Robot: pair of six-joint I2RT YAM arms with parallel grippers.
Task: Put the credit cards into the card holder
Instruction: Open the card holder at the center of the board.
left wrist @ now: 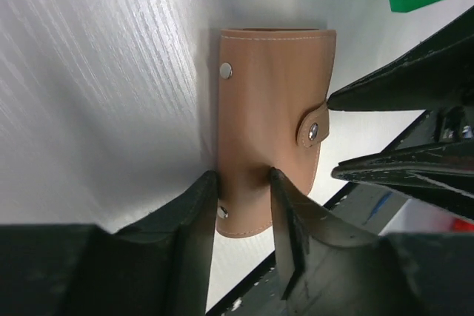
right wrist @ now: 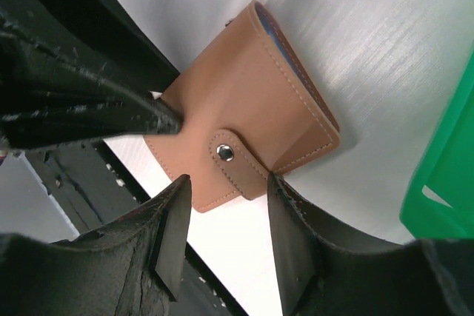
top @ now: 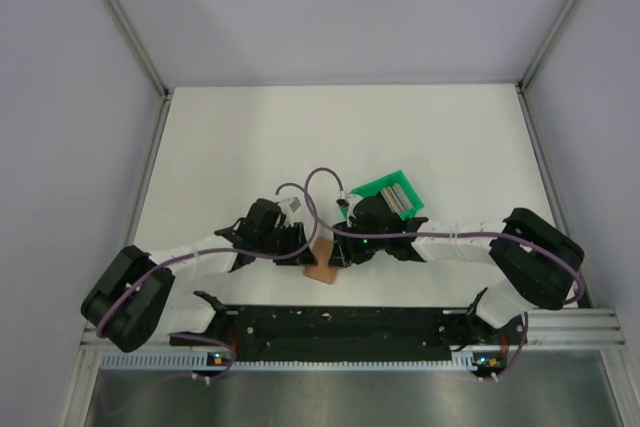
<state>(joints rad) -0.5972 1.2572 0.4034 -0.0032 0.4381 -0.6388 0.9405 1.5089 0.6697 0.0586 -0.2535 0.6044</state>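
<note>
Nearest us, the left pincer point(left wrist: 242, 180) sat w/ its two black fingers astride the near end of the small tan-brown leather-like card holder point(left wrist: 274, 79), one finger at its spine edge and the other on its face. Whether it actually squeezed, we couldn't tell. The holder lay snapped shut on the white bench point(left wrist: 104, 72) btwn both arms, near the front edge. The right pincer point(right wrist: 227, 180) flanked the snap tab point(right wrist: 235, 159), fingers apart, grip unclear too. We read the setup as left steadies, right pops the tab, since no card goes in while it's shut. Further back, beside the right arm, stood the green plastic tray point(top: 385, 190). Loose credit cards we couldn't make out.
</note>
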